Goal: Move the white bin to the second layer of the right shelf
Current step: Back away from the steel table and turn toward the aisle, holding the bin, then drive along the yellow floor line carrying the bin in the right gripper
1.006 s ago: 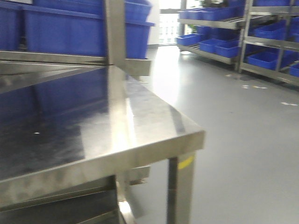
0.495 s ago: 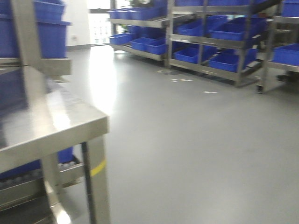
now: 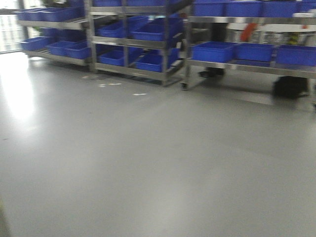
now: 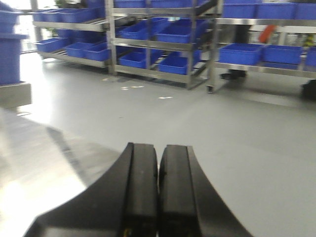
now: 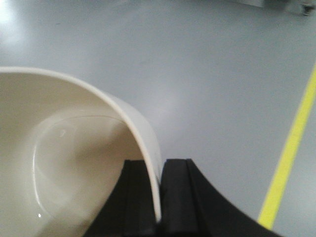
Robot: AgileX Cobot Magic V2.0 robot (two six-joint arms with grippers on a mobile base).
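Between the two black fingers of the right claw [image 5: 160,170] sat one thin wall of the white bin [image 5: 64,148]. The claw was closed tight on that wall, with one finger inside the bin and one outside. The rest of the bin hung out to the left of the claw. The grey floor [image 5: 197,74] lay below the claw, and a yellow line [image 5: 291,148] ran along it to the claw's right.

The bin was smooth, shiny, cream-white plastic with a rounded rim and a rounded bottom. I saw nothing in it, so I judged it light. It looked stiff enough to carry by one wall. But it also looked slippery, and I thought it could tip or slide in so small a grip. I saw no handles, so the rim seemed the best place to pinch.

The left claw [image 4: 159,168] was pressed shut with nothing in it. Far from the right claw, across the floor, stood steel racks [image 3: 247,67] with blue crates [image 3: 212,51]. I could not tell which was the right shelf.
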